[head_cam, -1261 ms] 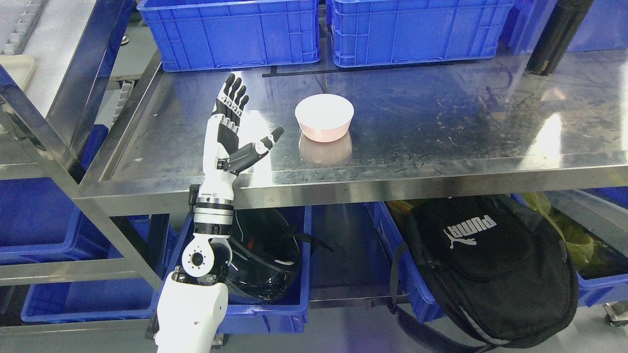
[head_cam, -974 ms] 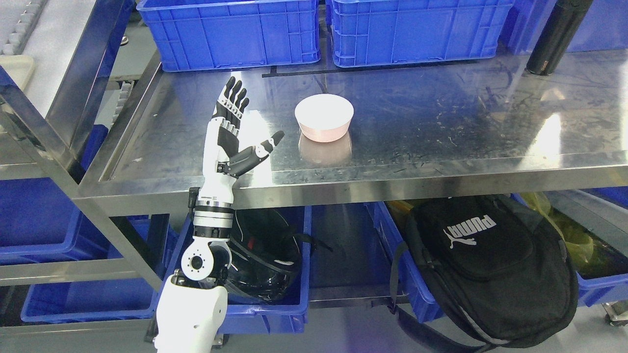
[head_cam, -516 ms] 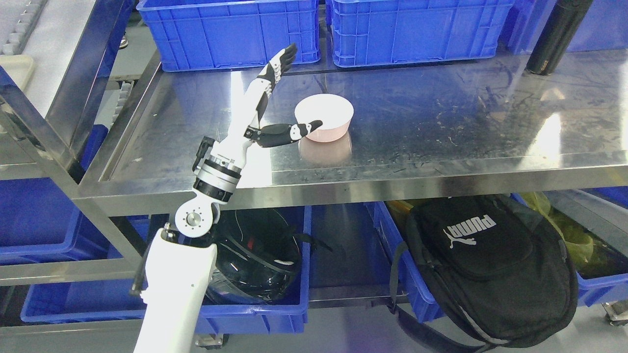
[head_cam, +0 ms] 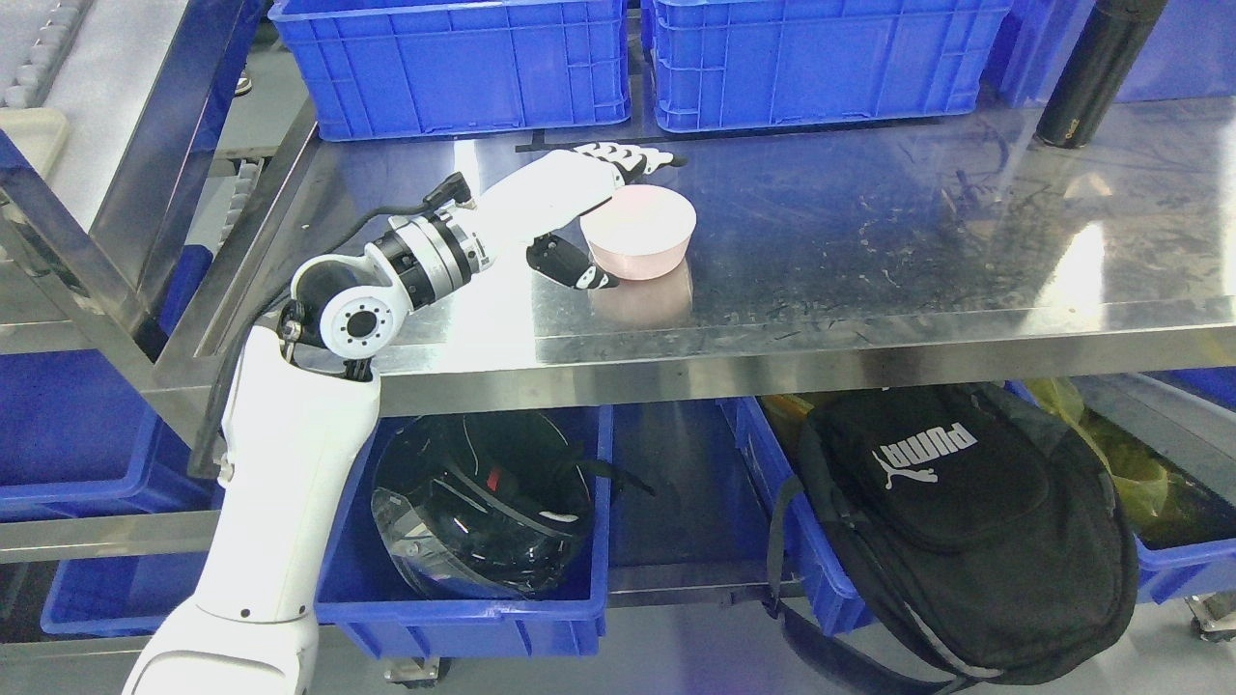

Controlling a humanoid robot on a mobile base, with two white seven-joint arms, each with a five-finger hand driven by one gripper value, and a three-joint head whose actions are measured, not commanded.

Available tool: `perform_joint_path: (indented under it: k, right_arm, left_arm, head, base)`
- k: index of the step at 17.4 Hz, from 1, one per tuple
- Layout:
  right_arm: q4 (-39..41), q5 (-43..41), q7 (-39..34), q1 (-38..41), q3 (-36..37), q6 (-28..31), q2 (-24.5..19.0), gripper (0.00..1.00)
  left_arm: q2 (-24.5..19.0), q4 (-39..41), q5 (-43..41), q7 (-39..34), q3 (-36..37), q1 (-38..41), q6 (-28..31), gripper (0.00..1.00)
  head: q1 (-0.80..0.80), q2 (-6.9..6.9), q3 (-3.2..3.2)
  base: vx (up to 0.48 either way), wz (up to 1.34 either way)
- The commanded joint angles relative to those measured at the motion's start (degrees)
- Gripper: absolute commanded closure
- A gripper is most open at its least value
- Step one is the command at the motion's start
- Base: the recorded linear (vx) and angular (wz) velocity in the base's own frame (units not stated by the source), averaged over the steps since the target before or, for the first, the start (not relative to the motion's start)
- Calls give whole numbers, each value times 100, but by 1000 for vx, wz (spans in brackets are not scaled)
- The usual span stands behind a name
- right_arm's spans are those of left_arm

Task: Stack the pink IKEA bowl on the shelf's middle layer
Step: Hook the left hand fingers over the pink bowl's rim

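Resting upright, rim up: pink bowl (head_cam: pixel 638 232) | left hand (head_cam: pixel 579 208) cupping its left side

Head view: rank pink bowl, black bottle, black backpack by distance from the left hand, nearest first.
1. pink bowl: right at the left hand, fingers around it.
2. black backpack: below the shelf, lower right.
3. black bottle: far right back corner of the shelf.

the left hand (head_cam: pixel 579 208) reaches over the steel shelf (head_cam: pixel 869 241) and cups the pink bowl (head_cam: pixel 639 232) from its 9 o'clock side. the fingers (head_cam: pixel 632 159) lie behind the rim at 11 o'clock and the thumb (head_cam: pixel 575 268) is near the bowl wall at 8 o'clock. the bowl stands upright. two blue crates (head_cam: pixel 454 63) stand at 12 o'clock from it.
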State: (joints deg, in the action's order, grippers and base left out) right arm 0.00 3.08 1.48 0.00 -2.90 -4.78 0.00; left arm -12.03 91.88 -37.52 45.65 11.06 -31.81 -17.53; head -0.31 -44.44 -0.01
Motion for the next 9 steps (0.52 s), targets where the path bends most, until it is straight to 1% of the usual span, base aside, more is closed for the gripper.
perform_joint_path:
  k: [1,4,5,7,9]
  right_arm:
    - [100,0,2,132,0,3,100,0]
    - [100,0,2,132,0,3,100,0]
    - [100,0,2,132,0,3,100,0]
    - [100,0,2,132,0,3,100,0]
    - [100,0,2,132,0,3,100,0]
  left_arm:
    - [-46,67,-607,585,-7,-413,-75,1]
    - [51,67,-984,1137,37,-554,-66,4]
    - [51,67,-1246,1235,176,-580,-31,5]
    - [86,67,-1782,1245,387,-511,-31,5]
    - [270,50,-2126,1245,572,-475,-22,5]
  head:
    - [0,0,0]
    - [0,0,0]
    - [0,0,0]
    - [0,0,0]
    - [0,0,0]
  base:
    - [0,0]
    - [0,0]
    - [0,0]
    - [0,0]
    - [0,0]
